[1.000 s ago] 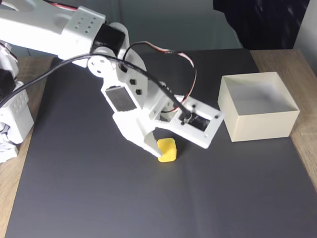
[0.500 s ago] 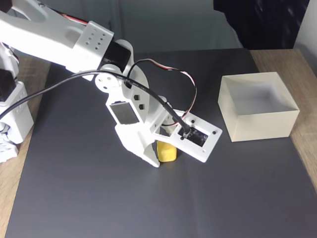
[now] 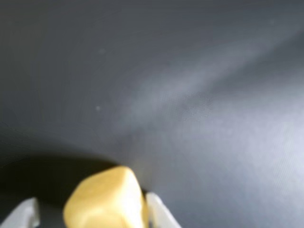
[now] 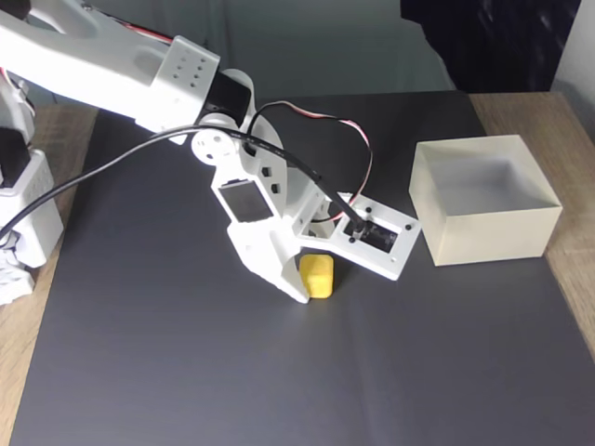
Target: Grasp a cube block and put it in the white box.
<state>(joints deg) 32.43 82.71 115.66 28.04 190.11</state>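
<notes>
1. The cube block sits between the two fingers of the hand, low over the dark mat. In the wrist view the cube block lies between two pale fingertips, clear of the left one, and the right one seems to touch it.
2. The hand is part open, wider than the cube. I judge it has not closed on the cube yet, and the pictures do not show that both fingers press it.
3. To do this step well, I think the hand should press evenly on two flat faces, not on the rounded corners, because the cube looks a little turned in the wrist view and could slip or rotate out.
4. Before any lift, it is good to check that the cube does not tilt between the fingers; a slow straight rise seems safer than a fast one.
5. The white box stands well apart from the hand, to its right in the fixed view, open at the top and empty, partly on the mat edge.
6. The mat is smooth, dark grey and bare around the hand. It covers a wooden surface, which shows at the sides.
7. Behind the hand, beyond the mat, hangs a grey backdrop beside a dark cloth.
</notes>
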